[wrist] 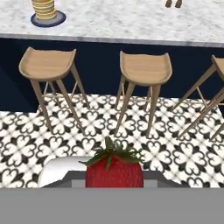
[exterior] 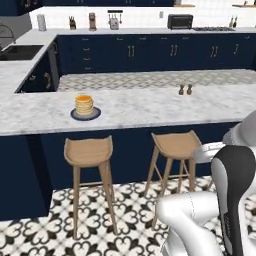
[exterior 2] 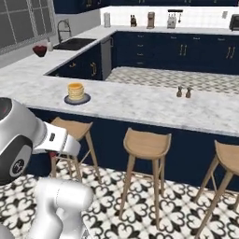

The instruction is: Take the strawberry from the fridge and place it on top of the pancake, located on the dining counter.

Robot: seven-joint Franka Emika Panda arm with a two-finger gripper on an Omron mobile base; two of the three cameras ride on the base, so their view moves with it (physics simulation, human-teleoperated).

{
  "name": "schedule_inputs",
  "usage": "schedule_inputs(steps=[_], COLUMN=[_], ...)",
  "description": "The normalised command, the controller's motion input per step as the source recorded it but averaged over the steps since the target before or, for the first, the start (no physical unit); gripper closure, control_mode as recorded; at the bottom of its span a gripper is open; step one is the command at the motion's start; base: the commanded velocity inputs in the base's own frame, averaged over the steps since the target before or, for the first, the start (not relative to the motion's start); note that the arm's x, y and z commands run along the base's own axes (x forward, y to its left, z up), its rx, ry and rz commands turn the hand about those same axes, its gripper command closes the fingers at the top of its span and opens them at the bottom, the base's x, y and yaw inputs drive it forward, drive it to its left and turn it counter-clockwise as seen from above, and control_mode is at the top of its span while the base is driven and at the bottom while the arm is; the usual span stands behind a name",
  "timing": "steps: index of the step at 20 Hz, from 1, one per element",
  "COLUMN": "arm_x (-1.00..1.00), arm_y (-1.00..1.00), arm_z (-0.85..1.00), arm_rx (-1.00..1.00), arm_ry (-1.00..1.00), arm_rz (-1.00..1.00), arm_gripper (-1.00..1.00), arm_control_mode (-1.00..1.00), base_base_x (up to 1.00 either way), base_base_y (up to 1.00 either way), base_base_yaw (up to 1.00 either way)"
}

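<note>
Closest to the lens in the hand view sits the strawberry [wrist: 114,171], red with its green leaf crown upward, clenched in the pincer [wrist: 114,181] right at the bottom edge; the finger tips themselves are mostly masked by the fruit, but the berry plainly hangs between them above the patterned floor [wrist: 87,127].

So the fetching from the fridge looks done, and the step in hand is, by my reading, the carry toward the dining counter [wrist: 131,22]. Ahead of and above the pincer stand three wooden stools [wrist: 144,70] against the navy base; beyond them runs the marble top. Up and to the left of the pincer rests the pancake [wrist: 43,8], a tan stack on a dark blue plate [wrist: 59,19], with nothing on top of it yet. Both base views show the same stack [exterior: 84,104] [exterior 2: 75,90] on the counter, well apart from the arm. Two small shakers [exterior: 185,90] stand farther right on the marble.

Next, I judge, the berry has to be lifted over the stools and counter edge, steered leftward until it is over the stack, lowered onto the top pancake, then released gently, since a round fruit could roll off.

On the far left counter a dark bowl [exterior 2: 39,50] holds something red, too small to identify.
</note>
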Motion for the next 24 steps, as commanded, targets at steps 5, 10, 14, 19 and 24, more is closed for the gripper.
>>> schedule_inputs(steps=[5,10,14,19,24], arm_x=[0.0,0.0,0.0,0.0,0.0], arm_y=[0.0,0.0,0.0,0.0,0.0], arm_z=[0.0,0.0,0.0,0.0,0.0], arm_rx=[0.0,0.0,0.0,0.0,0.0], arm_ry=[0.0,0.0,0.0,0.0,0.0], arm_rz=[0.0,0.0,0.0,0.0,0.0], arm_gripper=[1.0,1.0,1.0,1.0,1.0], arm_control_mode=[1.0,1.0,1.0,1.0,1.0], base_base_x=[0.69,0.47,0.5,0.47,0.59], base_base_y=[1.0,1.0,0.85,0.57,0.16], base_base_yaw=[-0.33,-0.19,-0.01,0.04,0.0])
